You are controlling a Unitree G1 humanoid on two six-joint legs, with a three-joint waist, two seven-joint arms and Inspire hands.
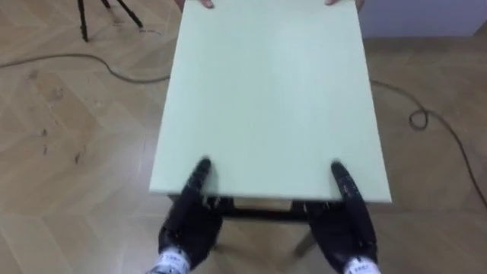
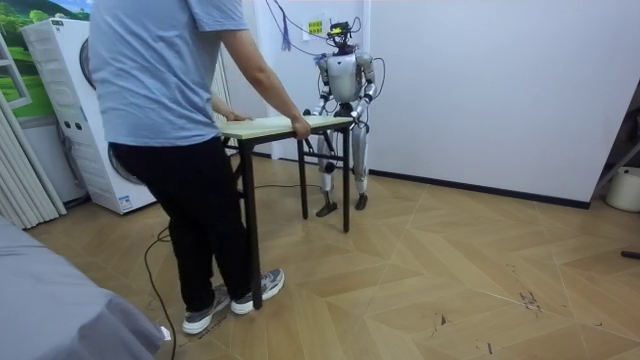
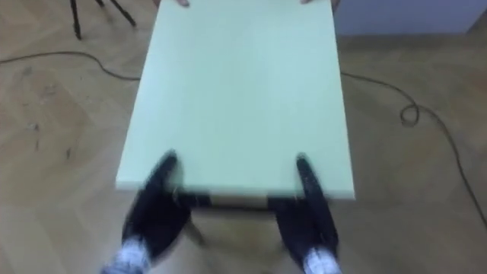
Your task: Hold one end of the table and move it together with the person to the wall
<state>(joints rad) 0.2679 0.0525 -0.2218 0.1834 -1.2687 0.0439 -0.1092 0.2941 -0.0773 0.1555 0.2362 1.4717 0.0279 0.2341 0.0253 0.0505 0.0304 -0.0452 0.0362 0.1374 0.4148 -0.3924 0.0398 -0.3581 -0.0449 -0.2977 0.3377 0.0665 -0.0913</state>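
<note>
A pale green table top (image 1: 266, 99) on a dark frame stretches away from me. My left hand (image 1: 186, 221) grips its near edge at the left, thumb on top and the rest of the hand underneath. On the right of that edge my right hand (image 1: 346, 228) holds it the same way. A person's hands (image 1: 204, 3) hold the far edge. In the room view the person (image 2: 170, 100) stands at the near end of the table (image 2: 270, 124), and I stand upright at its far end by the white wall.
A grey cable (image 1: 114, 68) runs over the wooden floor to my left, and another cable (image 1: 418, 118) loops at my right. Tripod legs (image 1: 84, 19) stand at far left. A white washing machine (image 2: 70, 110) is behind the person.
</note>
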